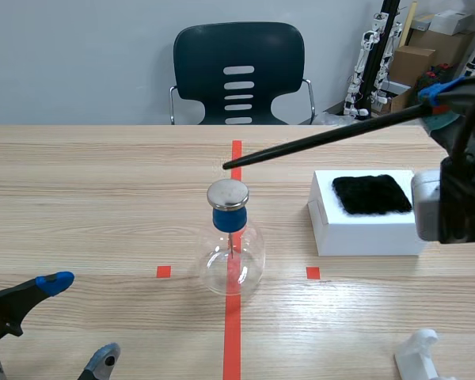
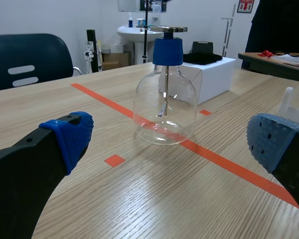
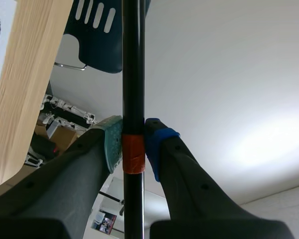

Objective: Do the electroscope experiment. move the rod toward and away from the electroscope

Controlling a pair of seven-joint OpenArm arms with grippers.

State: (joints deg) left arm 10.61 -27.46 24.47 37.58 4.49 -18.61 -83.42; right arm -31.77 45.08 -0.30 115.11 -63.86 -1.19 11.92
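The electroscope point(image 1: 232, 241) is a clear glass flask with a blue stopper and a round metal cap, standing on the red tape line at the table's middle. It shows again in the left wrist view, the electroscope point(image 2: 165, 89) a short way ahead of my open left gripper point(image 2: 172, 144). My left gripper point(image 1: 79, 321) rests low at the near left. My right gripper point(image 1: 437, 101) is raised at the right, shut on a long black rod point(image 1: 324, 141). The rod's tip hangs just above and slightly behind the metal cap. In the right wrist view the black rod point(image 3: 133, 74) is pinched between the pads at an orange band.
A white box point(image 1: 366, 214) with a black cloth point(image 1: 372, 194) on top stands right of the flask. A white plastic holder point(image 1: 419, 356) lies at the near right edge. A dark chair point(image 1: 239, 73) stands behind the table, with cardboard boxes at the back right.
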